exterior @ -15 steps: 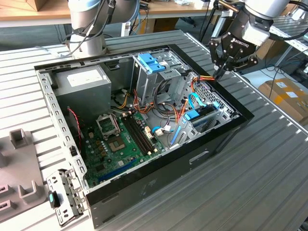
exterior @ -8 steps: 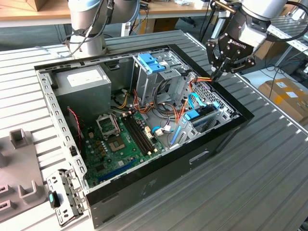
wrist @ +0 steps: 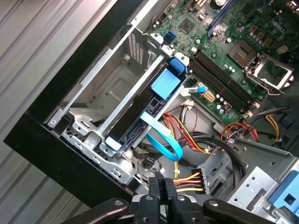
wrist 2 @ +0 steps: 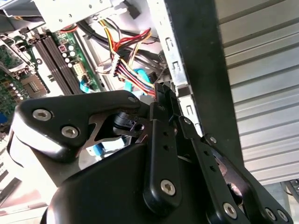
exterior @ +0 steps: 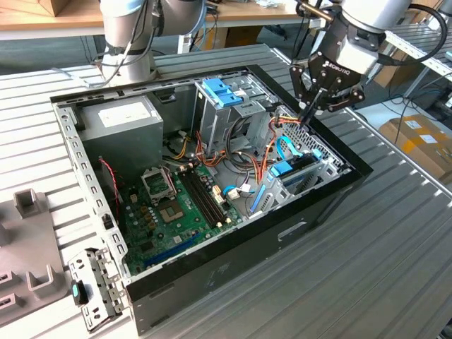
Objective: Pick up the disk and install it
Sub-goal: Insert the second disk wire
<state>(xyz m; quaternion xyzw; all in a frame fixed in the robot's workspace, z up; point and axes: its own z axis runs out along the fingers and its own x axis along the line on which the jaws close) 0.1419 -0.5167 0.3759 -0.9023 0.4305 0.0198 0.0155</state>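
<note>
disk (wrist: 140, 116): seated on edge in bay | gripper (exterior: 316, 106): fingers closed on something, above case (exterior: 353, 166) edge | install looks largely done

The exterior view looks down at an angle from well back, taking in the whole open computer case (exterior: 212, 205) on the slatted table (exterior: 395, 254). Both wrist views sit close above the case's drive-bay corner, looking down past the gripper (wrist: 161, 186) (wrist 2: 161, 100). All three share the motherboard (exterior: 180, 205) (wrist: 233, 46) (wrist 2: 51, 56) and coloured cables (exterior: 272, 138) (wrist: 187, 179) (wrist 2: 126, 70).
</note>
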